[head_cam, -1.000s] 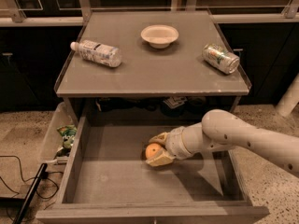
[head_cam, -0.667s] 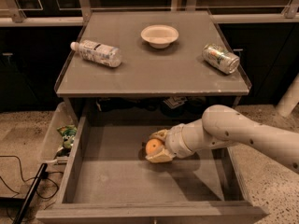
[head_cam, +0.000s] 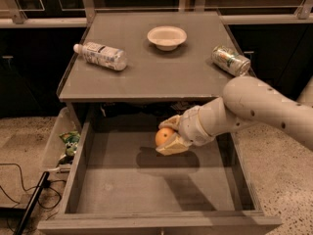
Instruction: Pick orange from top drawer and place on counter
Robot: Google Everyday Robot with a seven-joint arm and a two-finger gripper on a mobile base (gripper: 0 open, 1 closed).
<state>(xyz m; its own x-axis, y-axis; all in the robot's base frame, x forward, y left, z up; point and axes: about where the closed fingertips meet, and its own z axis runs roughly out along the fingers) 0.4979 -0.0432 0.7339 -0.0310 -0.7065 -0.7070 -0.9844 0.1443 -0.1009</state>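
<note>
The orange point(head_cam: 163, 136) is held between the fingers of my gripper point(head_cam: 168, 135), lifted above the flat grey bottom of the open top drawer point(head_cam: 146, 185). Its shadow falls on the drawer floor below. My arm point(head_cam: 259, 106) reaches in from the right, over the drawer's right side. The gripper is just below the front edge of the grey counter point(head_cam: 156, 62), which lies above and behind the drawer.
On the counter a white bowl point(head_cam: 167, 36) sits at the back middle, a plastic bottle point(head_cam: 100, 56) lies at the left, and a can point(head_cam: 230, 60) lies at the right. A pale plastic bin with a green packet point(head_cam: 70, 143) stands left of the drawer. Cables lie on the floor at the lower left.
The gripper has risen with the orange from near the drawer floor to just under the counter's front edge. Nothing on the counter has moved.
</note>
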